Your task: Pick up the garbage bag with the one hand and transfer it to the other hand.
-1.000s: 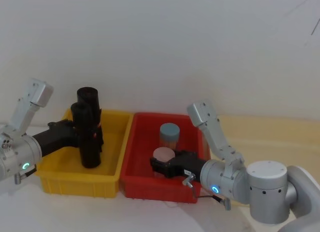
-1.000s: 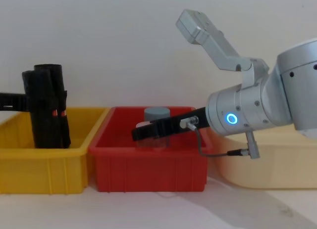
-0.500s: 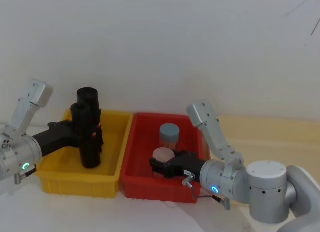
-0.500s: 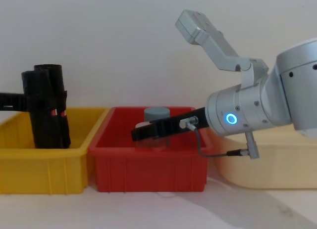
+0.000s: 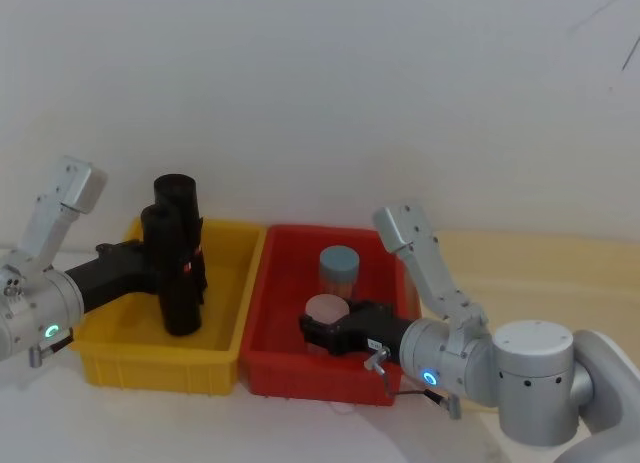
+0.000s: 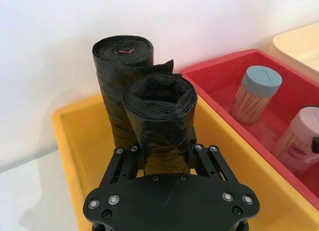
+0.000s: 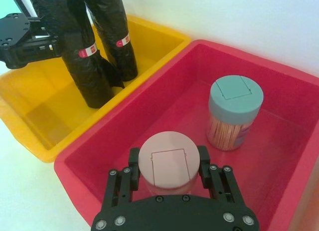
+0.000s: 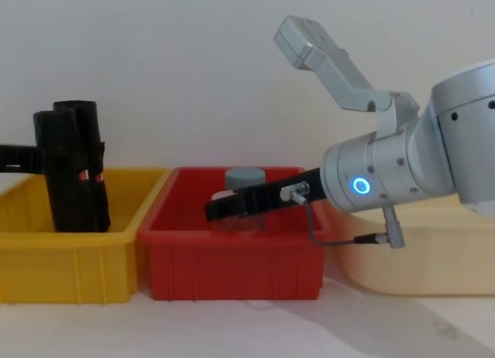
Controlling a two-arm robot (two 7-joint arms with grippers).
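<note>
Two black rolls stand upright in the yellow bin (image 5: 150, 368). My left gripper (image 5: 165, 258), on the green-ringed arm, is shut on the nearer garbage bag (image 5: 172, 288) (image 6: 159, 116) at mid-height, one finger on each side. The other roll (image 6: 122, 66) stands just behind it, slightly taller. In the chest view the garbage bag (image 8: 66, 188) still reaches down into the bin. My right gripper (image 5: 315, 331) (image 7: 168, 158), on the blue-ringed arm, is shut on a pink-lidded jar in the red bin (image 5: 300, 373), one finger on each side.
A blue-lidded jar (image 5: 339, 268) stands farther back in the red bin. A cream tray (image 8: 433, 257) lies to the right of the red bin. The yellow and red bins touch side by side against a white wall.
The left arm has shifted only very slightly. The garbage bag, the jars and the right arm stand as before.
</note>
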